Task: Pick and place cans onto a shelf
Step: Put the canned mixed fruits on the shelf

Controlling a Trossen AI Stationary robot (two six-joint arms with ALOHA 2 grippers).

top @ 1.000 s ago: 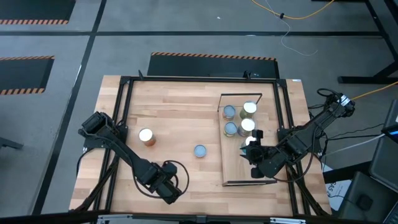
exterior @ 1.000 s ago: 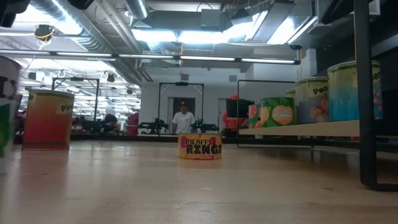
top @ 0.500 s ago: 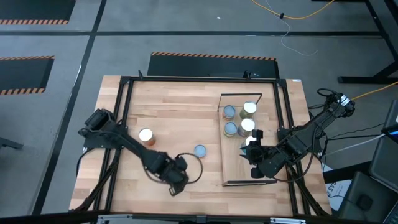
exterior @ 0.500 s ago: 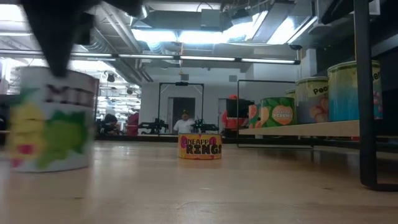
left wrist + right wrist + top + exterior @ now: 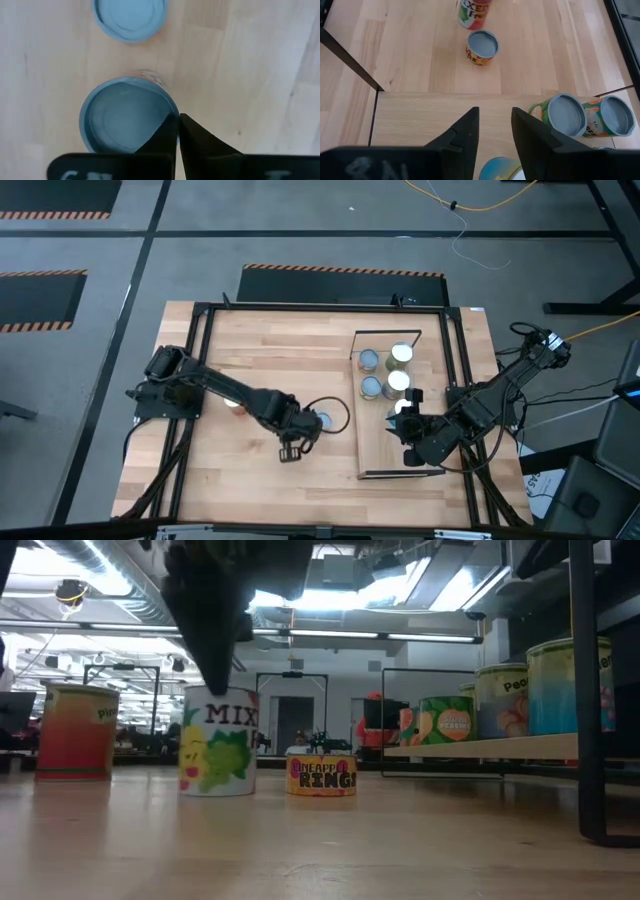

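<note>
You are looking at a task a little over half done. Five cans are standing on the shelf (image 5: 385, 452): four are bunched at its far end (image 5: 368, 360), and a fifth can (image 5: 404, 407) is sitting nearer its middle, just beside the right arm.

Three cans are waiting on the bare table off the shelf's long open side. The short can (image 5: 322, 421) is closest to the shelf. The tall can (image 5: 218, 755) is standing just beside it, on the side away from the shelf. The orange can (image 5: 77, 730) is well apart from the shelf, partly under the left arm.

The left gripper (image 5: 177, 119) is bearing down on the tall can from above. Its fingers are drawn almost together at the can's rim and seem to be pinching its wall, though the can's base is resting on the table or just off it. You are probably mid-carry with this one, so it counts as the sixth can once it reaches the shelf.

The right gripper (image 5: 495, 111) is hanging over the shelf's near half with its fingers spread and nothing between them. The fifth can is sitting just below it.

The near half of the shelf is showing plenty of bare board for the three cans left.
</note>
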